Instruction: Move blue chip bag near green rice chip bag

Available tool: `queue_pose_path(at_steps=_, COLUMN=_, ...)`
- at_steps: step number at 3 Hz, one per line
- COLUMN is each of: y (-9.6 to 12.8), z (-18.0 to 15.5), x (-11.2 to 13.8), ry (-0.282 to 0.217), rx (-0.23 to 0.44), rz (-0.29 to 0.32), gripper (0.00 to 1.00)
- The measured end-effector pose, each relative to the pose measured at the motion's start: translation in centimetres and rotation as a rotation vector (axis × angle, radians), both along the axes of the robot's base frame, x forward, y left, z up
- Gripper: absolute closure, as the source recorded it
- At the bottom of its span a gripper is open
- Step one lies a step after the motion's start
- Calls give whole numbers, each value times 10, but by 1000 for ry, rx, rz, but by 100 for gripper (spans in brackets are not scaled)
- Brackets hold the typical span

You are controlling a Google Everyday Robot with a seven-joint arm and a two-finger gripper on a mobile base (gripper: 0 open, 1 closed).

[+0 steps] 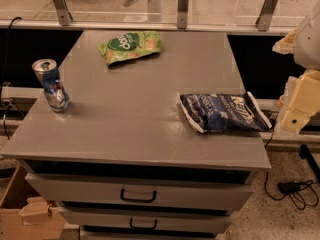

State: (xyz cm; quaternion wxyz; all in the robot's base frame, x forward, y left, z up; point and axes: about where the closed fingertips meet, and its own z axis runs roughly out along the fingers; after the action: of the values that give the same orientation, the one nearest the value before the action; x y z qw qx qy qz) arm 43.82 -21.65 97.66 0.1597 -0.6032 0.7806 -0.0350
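Observation:
The blue chip bag (223, 112) lies flat on the grey cabinet top (150, 94) near its right front edge, crinkled navy foil with white lettering. The green rice chip bag (130, 45) lies flat at the back of the top, left of centre, well apart from the blue bag. My gripper (296, 110) is at the right edge of the view, beyond the cabinet's right side, just right of the blue bag and not touching it. Part of my arm (309, 39) shows above it.
A dented blue-and-silver drink can (51, 85) stands upright near the left edge of the top. The cabinet has drawers with dark handles (137, 195) below. A railing with glass runs behind. A cardboard box (25, 214) and cables (295, 189) lie on the floor.

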Motion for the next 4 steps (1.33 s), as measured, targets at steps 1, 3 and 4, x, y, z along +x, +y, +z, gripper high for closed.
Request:
queue_pose_path(at_steps=1, y=0, z=0, x=0, ry=0, rx=0, rz=0, gripper=0)
queue_pose_path(at_steps=3, y=-12, z=-37, x=29, ry=24, rx=68, rz=0, gripper=0)
queue_pose_path(at_steps=4, y=-3, z=-70, x=47, ry=55, rx=141, rz=22, gripper=0)
